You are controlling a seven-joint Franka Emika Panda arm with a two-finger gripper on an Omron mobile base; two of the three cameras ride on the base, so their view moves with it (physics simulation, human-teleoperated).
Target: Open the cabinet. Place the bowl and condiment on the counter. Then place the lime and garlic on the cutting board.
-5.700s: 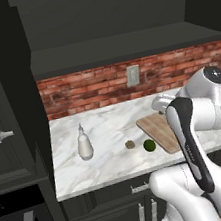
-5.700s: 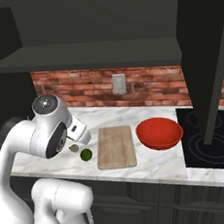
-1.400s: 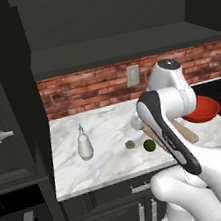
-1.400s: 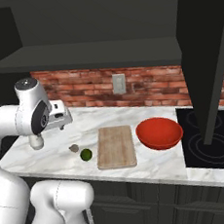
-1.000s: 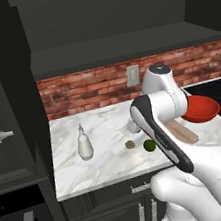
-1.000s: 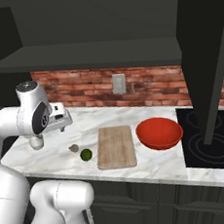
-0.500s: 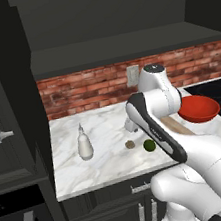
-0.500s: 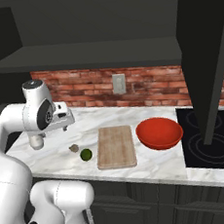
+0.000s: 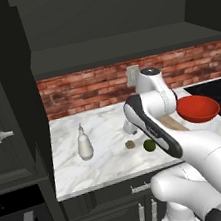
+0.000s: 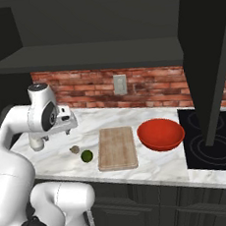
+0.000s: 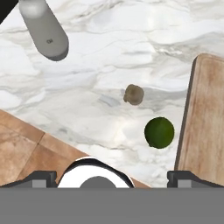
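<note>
Hand view: lime at five o'clock of garlic.
Fingers: spread wide, empty.
Approach: we centre over the garlic, then descend.

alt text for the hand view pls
Looking down on the marble counter: a dark green lime and a smaller brownish garlic lie apart beside the wooden cutting board, with the white condiment bottle at upper left.
</note>
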